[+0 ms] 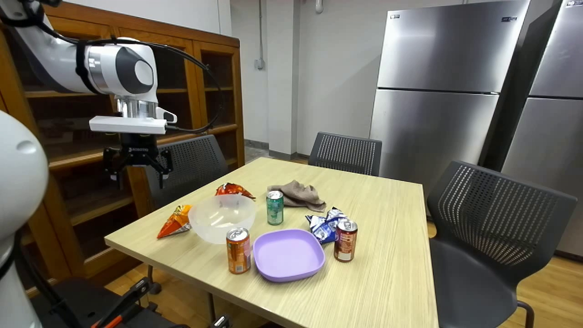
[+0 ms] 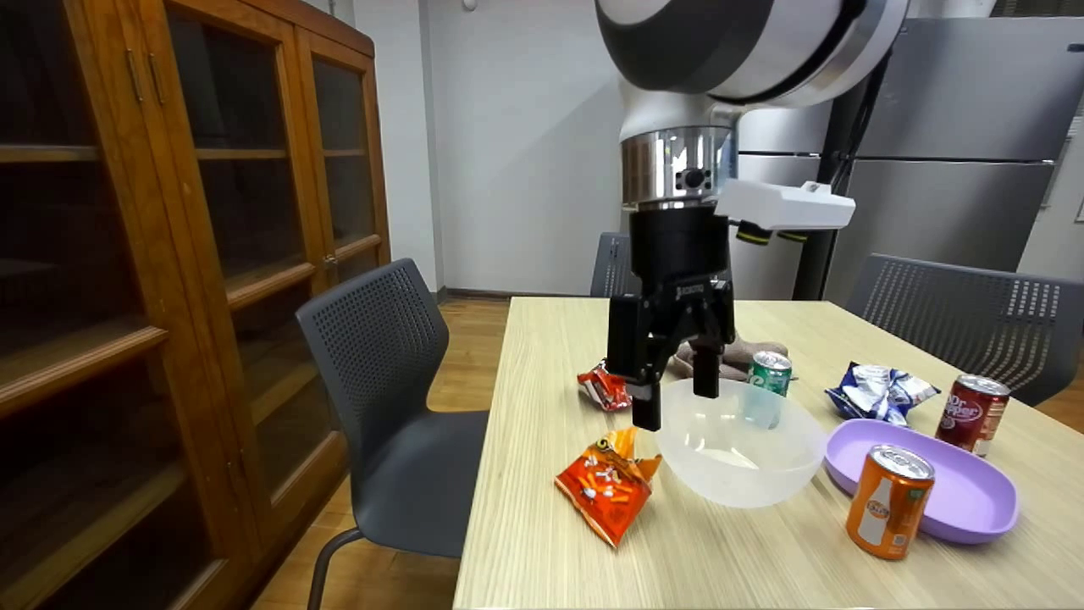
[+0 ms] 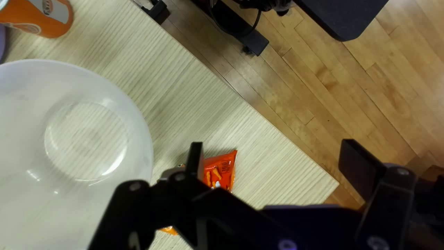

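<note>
A Robotiq gripper (image 1: 140, 181) hangs in midair, above the level of a pale wood table (image 1: 387, 205), in an exterior view, its jaws spread wide with nothing between them. Nearest to it on the tabletop, an orange snack bag (image 1: 175, 222) lies beside a translucent bowl (image 1: 210, 230). A green can (image 1: 275, 208) stands near the bowl, by a rumpled brown cloth (image 1: 298, 196), and an orange can (image 1: 239, 253) stands just beside a lilac plate (image 1: 289, 255).

In an exterior view, one of the parted jaws overlaps the bowl's rim, while the orange snack bag lies lower in the picture. A red snack bag (image 2: 604, 387) rests farther back. Past the plate, a blue-and-silver bag (image 2: 881, 392) lies near an upright Dr Pepper can (image 2: 974, 413), and a dark gray chair (image 2: 381, 356) stands between the table and a wooden cabinet (image 2: 199, 280).

The wrist view looks down past widely separated fingers (image 3: 195, 160), gripping nothing. Part of the orange snack bag shows behind one finger, close to the bowl at left; plank flooring (image 3: 347, 104) shows beyond the table's edge.
</note>
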{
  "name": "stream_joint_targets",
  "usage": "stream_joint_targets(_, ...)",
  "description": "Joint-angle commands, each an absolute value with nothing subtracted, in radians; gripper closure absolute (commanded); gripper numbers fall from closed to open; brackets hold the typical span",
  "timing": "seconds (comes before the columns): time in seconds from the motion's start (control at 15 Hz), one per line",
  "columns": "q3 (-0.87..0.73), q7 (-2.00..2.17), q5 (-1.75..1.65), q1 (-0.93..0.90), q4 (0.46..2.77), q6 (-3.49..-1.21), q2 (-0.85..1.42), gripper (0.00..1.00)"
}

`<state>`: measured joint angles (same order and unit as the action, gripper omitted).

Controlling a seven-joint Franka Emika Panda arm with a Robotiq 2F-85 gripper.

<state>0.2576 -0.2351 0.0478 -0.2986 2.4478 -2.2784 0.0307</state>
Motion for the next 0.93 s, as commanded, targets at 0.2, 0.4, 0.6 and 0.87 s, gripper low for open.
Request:
stream_joint_targets(0.2,0.28,-0.135,-0.018,-0.306,2.34,-2.331,0.176,0.0)
stream_joint_targets(0.4,0.269,-0.101,-0.098,-0.313,2.303,-2.349,0.227,0.0)
stream_joint_targets(0.6,0.26,-0.085,-0.172,-0.317,2.262,-2.367,0.284,0.0)
stream_joint_targets(0.87,0.238,-0.036,-0.248,-0.328,2.217,-2.403,0.358,0.0)
